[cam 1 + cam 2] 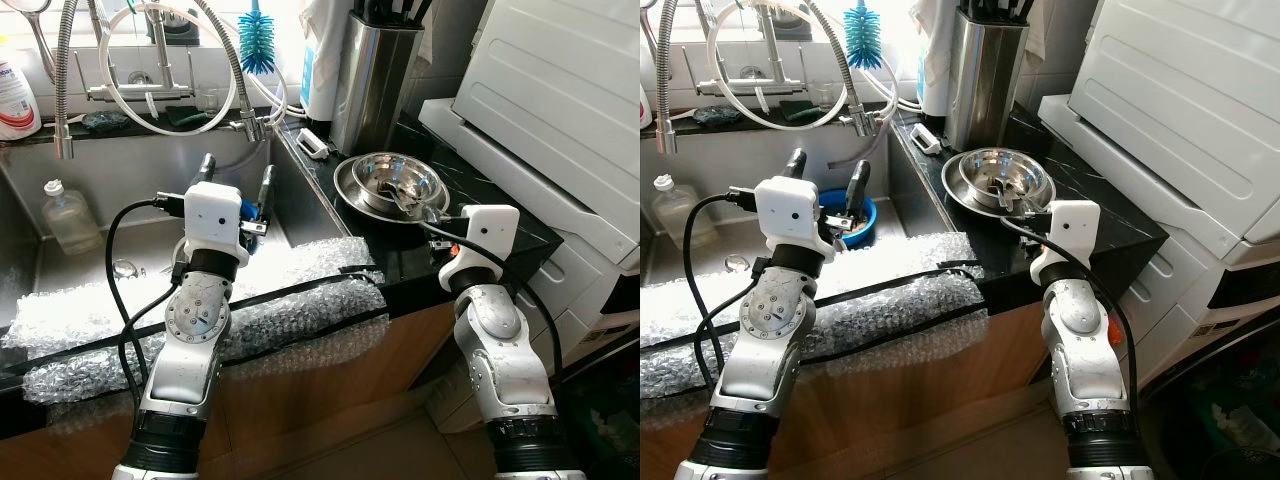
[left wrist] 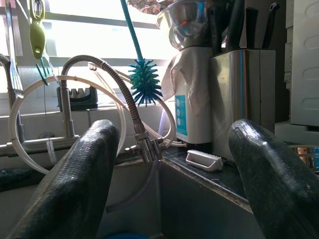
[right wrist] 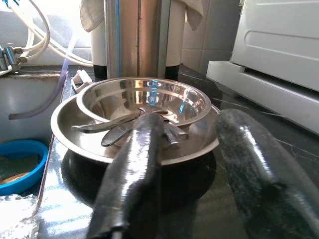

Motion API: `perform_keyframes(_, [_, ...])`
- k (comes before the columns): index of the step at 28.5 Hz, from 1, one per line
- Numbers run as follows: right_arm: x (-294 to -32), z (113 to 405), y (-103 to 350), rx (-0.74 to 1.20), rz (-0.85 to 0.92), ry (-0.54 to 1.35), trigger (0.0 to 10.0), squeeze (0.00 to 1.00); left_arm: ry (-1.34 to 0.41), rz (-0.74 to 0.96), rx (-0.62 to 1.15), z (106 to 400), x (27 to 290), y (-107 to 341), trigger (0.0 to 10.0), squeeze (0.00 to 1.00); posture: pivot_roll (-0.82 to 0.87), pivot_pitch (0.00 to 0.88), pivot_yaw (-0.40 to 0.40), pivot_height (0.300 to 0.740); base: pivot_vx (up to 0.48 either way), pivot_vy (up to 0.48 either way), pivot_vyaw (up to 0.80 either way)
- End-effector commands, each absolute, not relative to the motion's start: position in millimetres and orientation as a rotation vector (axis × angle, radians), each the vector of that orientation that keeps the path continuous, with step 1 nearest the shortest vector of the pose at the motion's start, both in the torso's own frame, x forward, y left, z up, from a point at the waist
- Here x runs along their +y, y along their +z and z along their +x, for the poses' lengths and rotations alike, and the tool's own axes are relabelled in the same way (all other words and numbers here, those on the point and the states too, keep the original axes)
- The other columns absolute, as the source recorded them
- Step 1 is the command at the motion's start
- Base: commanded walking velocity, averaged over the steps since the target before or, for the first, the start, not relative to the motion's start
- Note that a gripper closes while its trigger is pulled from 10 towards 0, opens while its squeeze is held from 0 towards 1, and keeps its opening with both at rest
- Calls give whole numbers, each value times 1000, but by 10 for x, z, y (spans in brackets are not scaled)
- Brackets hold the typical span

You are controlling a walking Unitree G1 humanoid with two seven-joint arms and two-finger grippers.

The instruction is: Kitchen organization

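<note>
The right gripper [image 3: 199,174] sits low over the dark counter [image 1: 505,225], its two black fingers spread apart with nothing between them. Just beyond the fingertips – near, but apart from them – stands a steel bowl [image 3: 107,99] nested in a wider steel plate [image 3: 62,127]; a few pieces of cutlery [image 3: 117,132] lie inside the bowl. Behind the bowl rises a steel knife block [image 1: 375,80], and a small white brush [image 1: 312,142] lies on the counter beside it.

The left gripper [image 1: 238,185] hangs over the sink [image 1: 150,160], fingers also spread wide and holding nothing. Under it, on the sink floor, sits a blue bowl [image 1: 862,222] – it looks to hold some scraps, though what they are I cannot tell. A clear plastic bottle [image 1: 68,218] stands in the sink's far left corner. Bubble wrap [image 1: 290,300] covers the sink's front edge, and a teal bottle brush [image 1: 257,42] hangs by the window above the tap hose [image 1: 225,45]
</note>
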State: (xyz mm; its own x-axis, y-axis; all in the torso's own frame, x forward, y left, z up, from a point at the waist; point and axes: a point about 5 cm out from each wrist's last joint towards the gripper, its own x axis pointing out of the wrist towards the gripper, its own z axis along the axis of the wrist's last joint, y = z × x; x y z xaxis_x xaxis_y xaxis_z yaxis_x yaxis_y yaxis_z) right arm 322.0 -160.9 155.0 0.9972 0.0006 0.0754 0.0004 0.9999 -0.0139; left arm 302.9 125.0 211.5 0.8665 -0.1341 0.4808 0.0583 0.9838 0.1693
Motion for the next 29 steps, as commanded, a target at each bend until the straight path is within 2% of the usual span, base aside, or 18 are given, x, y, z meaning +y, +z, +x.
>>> perform_keyframes(1, [-1606,3253,1572,-76,-24,-2,4745,0,-124,161,-523,3046,1187,2142,10000,0,3,0,-117,740,0,0,0])
perform_keyframes(2, [-1605,3253,1573,-77,-23,-2,4745,0,-124,161,-523,3046,1186,2142,10000,0,3,0,-117,740,0,0,0])
perform_keyframes(3, [-1602,3255,1575,-78,-21,-1,3765,0,-124,161,-523,3047,1186,2144,10000,0,3,0,-117,740,0,0,0])
perform_keyframes(4, [-1599,3256,1577,-79,-22,0,3294,0,-124,160,-524,3047,1186,2145,10000,0,3,0,-117,740,0,0,0])
perform_keyframes(5, [-1594,3259,1585,-84,-19,2,824,0,-124,160,-525,3049,1185,2148,10000,0,4,0,-117,740,0,0,0])
perform_keyframes(6, [-1591,3260,1586,-84,-19,3,0,0,-124,160,-525,3049,1186,2147,10000,0,2,0,-115,740,0,0,0])
perform_keyframes(21, [-1584,3272,1604,-91,-19,4,0,0,-122,163,-526,3059,1187,2150,10000,0,5,0,-116,740,0,0,0])
perform_keyframes(29, [-1586,3278,1720,-162,-4,-3,0,0,-120,162,-533,3065,1185,2165,10000,0,4,0,-116,740,0,0,0])
